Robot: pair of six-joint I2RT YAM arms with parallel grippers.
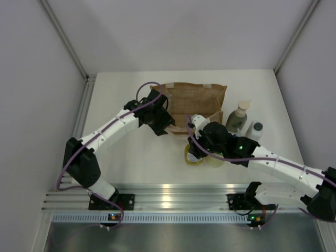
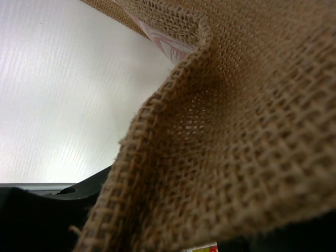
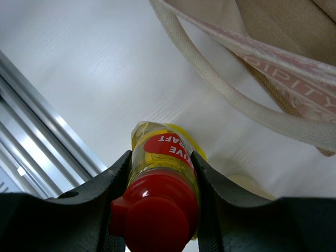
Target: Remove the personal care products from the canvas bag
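The tan canvas bag lies at the back middle of the table. My left gripper is at its front left corner, and the bag's weave fills the left wrist view and drapes over the jaws, which are part open. My right gripper is shut on the yellow red-capped bottle, held just above the table in front of the bag; the bottle also shows in the top view. The grey-green beige-pump bottle and the white dark-capped bottle stand right of the bag. The orange bottle and the tube are hidden.
The bag's cream looped handle hangs out above the table just beyond the held bottle. A pale-green object sits partly under my right arm. The metal rail runs along the near edge and shows in the right wrist view.
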